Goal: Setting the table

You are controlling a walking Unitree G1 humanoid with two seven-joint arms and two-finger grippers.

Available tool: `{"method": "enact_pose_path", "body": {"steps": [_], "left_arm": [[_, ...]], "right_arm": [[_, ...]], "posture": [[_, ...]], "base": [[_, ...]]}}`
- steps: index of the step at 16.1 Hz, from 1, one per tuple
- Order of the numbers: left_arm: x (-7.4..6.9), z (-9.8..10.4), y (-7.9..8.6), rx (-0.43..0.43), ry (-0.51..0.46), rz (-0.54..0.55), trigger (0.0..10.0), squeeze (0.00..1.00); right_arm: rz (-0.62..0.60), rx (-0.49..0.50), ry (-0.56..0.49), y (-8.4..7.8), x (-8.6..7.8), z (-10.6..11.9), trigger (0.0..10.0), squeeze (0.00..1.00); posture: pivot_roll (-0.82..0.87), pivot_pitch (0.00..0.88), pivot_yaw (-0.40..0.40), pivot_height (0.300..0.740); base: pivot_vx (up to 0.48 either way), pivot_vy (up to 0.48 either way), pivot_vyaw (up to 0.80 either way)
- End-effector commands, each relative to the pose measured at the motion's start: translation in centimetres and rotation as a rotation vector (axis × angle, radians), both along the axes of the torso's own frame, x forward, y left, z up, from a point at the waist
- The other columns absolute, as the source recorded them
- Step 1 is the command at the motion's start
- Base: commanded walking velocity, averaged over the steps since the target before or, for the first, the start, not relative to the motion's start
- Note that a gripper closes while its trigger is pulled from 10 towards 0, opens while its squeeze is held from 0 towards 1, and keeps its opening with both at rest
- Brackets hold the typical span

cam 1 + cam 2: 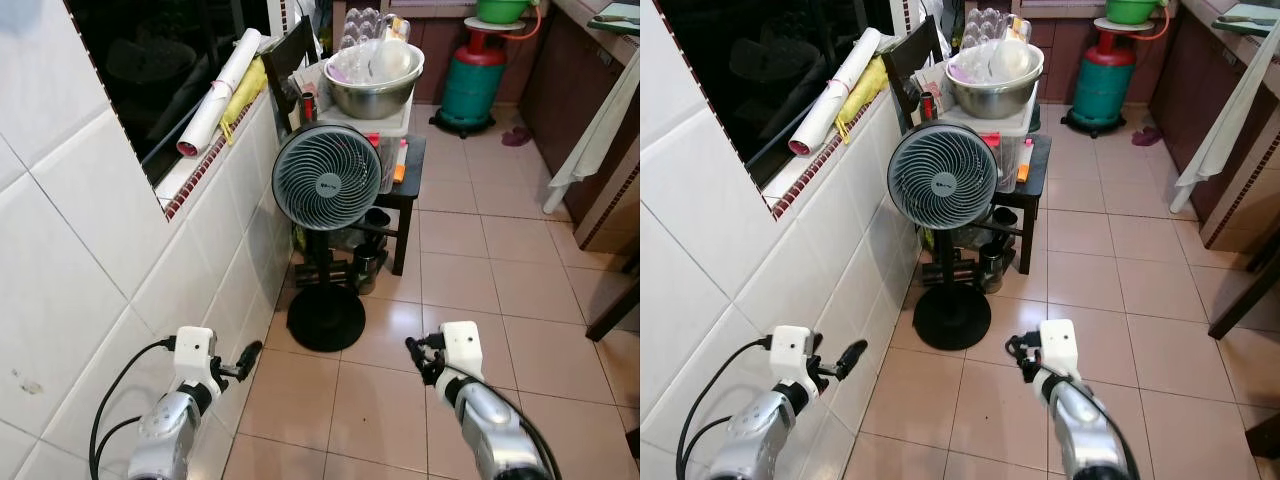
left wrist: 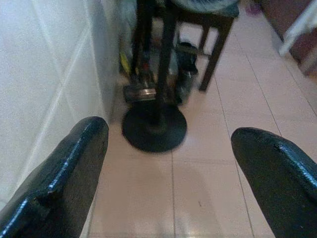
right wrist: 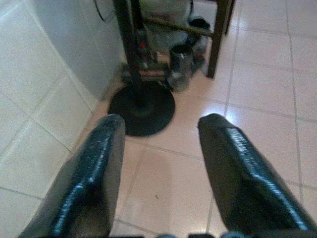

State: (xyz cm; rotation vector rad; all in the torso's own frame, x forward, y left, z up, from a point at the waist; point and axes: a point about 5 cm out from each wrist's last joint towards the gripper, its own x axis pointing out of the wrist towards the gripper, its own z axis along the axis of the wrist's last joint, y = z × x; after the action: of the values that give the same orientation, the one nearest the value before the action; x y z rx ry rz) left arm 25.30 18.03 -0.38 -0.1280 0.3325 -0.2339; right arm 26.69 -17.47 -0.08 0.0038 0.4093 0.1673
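A steel bowl (image 1: 372,92) holding clear plastic containers sits on a white box on a small dark table (image 1: 408,192) ahead, against the tiled wall. My left gripper (image 1: 243,361) is held low near the wall, open and empty; its wrist view shows both fingers (image 2: 74,163) wide apart over bare floor tiles. Over the tiled floor on the other side, my right gripper (image 1: 421,352) also stands open with nothing between its fingers (image 3: 99,163). Both grippers are well short of the bowl.
A standing fan (image 1: 327,177) on a round black base (image 1: 325,318) is in front of the small table. Flasks stand under the table. A green gas cylinder (image 1: 474,85) is at the back. A white cloth (image 1: 590,140) hangs at right, above a dark furniture leg (image 1: 612,310).
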Motion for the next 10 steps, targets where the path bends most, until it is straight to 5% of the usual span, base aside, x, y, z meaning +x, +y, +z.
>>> {"method": "enact_pose_path", "body": {"steps": [1, 4, 6, 7, 10], "left_arm": [[0.0, 1.0, 0.2, 0.036, -0.068, 0.018, 10.0, 0.0], [-0.5, 2.1, 0.0, 0.03, -0.126, 0.046, 10.0, 0.0], [-3.2, 2.4, 0.5, 0.051, -0.137, 0.084, 10.0, 0.0], [-3.5, 2.3, 0.7, 0.041, -0.127, 0.101, 10.0, 0.0], [-3.9, 3.1, 1.4, 0.086, -0.16, 0.069, 10.0, 0.0]], "right_arm": [[0.025, 0.025, -0.077, 0.7, 0.7, 1.6, 10.0, 1.0], [0.025, 0.02, -0.152, 0.6, 0.3, 2.9, 10.0, 1.0], [-0.071, 0.013, -0.161, -0.9, -1.8, 3.3, 10.0, 1.0], [-0.075, 0.013, -0.156, -1.0, -2.1, 3.2, 10.0, 1.0], [0.058, -0.08, -0.176, -0.7, -3.2, 3.4, 10.0, 1.0]], "posture": [[0.01, 0.0, 0.041, 0.74], [0.01, 0.0, 0.035, 0.74], [0.0, 0.0, 0.036, 0.74], [0.0, 0.0, 0.036, 0.74], [0.0, 0.0, 0.035, 0.74]], "base": [[0.0, 0.0, 0.0], [0.0, 0.0, 0.0], [0.0, 0.0, 0.0], [0.0, 0.0, 0.0], [0.0, 0.0, 0.0]]}}
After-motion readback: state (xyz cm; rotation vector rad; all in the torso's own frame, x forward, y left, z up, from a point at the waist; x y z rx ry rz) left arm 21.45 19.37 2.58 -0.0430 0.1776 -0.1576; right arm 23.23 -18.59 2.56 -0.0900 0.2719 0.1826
